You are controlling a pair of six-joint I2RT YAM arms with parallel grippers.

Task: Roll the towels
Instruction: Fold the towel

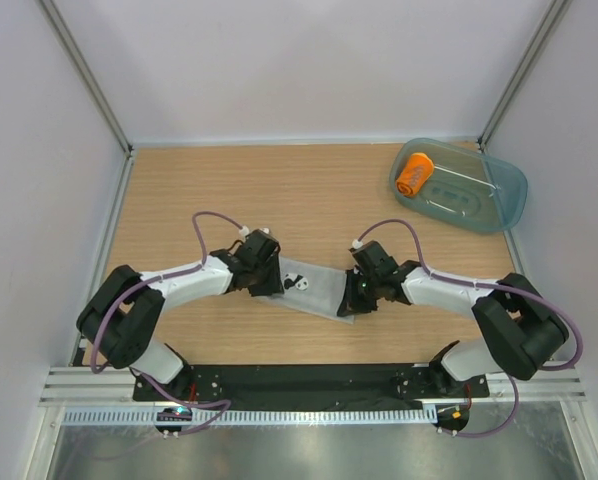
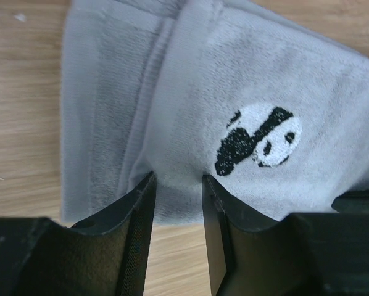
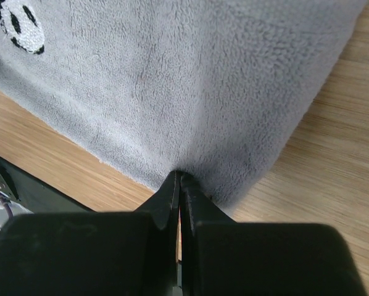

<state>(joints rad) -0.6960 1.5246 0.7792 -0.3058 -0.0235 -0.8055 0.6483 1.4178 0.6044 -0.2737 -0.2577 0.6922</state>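
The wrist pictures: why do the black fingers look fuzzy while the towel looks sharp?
Left wrist: the left gripper probably sits too near the lens, so it blurs, while the grey towel and its panda are crisp. Right wrist: likewise, the right gripper is soft and the towel fibres sharp. Top external: evenly lit, shadows faint, everything in focus.

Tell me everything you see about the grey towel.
The grey towel is soft fleecy cloth with an embroidered black-and-white panda. It lies on the wooden table between the arms, folded in layers, not rolled. The right hand pinches one end; the partly closed left hand straddles the opposite end.
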